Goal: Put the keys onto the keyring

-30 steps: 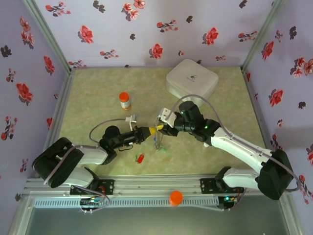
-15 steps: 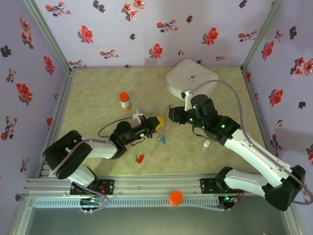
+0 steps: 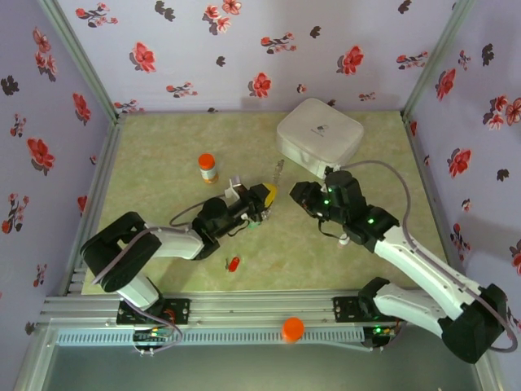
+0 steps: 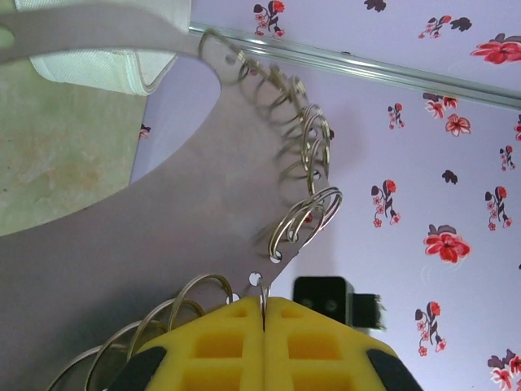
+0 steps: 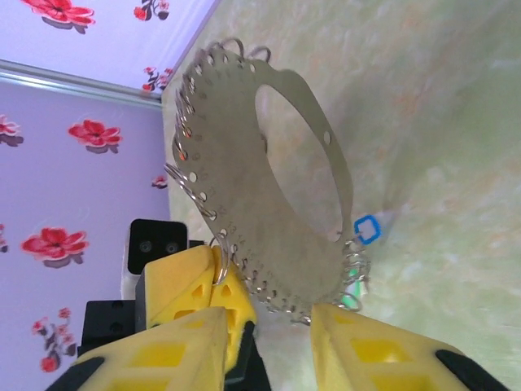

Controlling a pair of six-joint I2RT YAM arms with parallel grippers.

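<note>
- Red key (image 3: 234, 263): loose on the bench (image 3: 155, 187), nearest the front edge, just beside the left forearm. It lies near-left of both claws, well apart from the keyring. Too small to tell which way it points.
- Left claw (image 4: 264, 314): pads pressed together, pinching the keyring's rim.
- Right claw (image 5: 269, 319): spread, nothing between its pads. It faces the keyring's flat side at close range. This is probably the free arm for fetching the red key, though the left arm is nearer to it.
- Keyring (image 5: 236, 147): a flat holed disc fringed with split rings, held on edge above the bench between the claws. Its long axis runs from the left claw up and toward the far wall. A blue key (image 5: 365, 227) hangs at its lower rim.
- Bottle (image 3: 207, 167) and white case (image 3: 319, 137): farther back, well apart.
</note>
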